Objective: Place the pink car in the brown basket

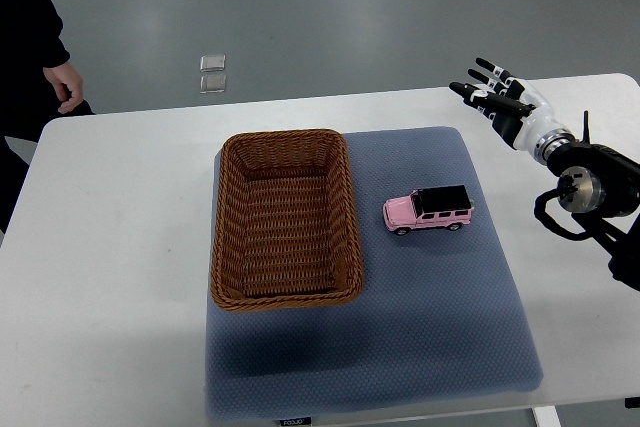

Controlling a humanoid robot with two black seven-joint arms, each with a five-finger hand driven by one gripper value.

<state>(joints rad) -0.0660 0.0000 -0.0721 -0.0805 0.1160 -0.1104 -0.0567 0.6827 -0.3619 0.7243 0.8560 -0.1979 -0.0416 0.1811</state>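
pink car [428, 210] mid-surface, beside brown basket [285, 218] | right robot hand [493, 95] near far-right corner, well apart, fingers spread, empty

Pink car [428, 210] clear all round — brown basket [285, 218] rim nearby, interior unobstructed

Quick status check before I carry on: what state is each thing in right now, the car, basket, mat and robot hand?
Pink car: upright on its wheels on the mat, right of the basket, not held.
Brown basket: upright, empty.
Blue mat: flat on the white table, under basket and car.
Right robot hand: open, fingers spread, holding nothing, up and right of the car.
Person: standing at the table's far left corner.
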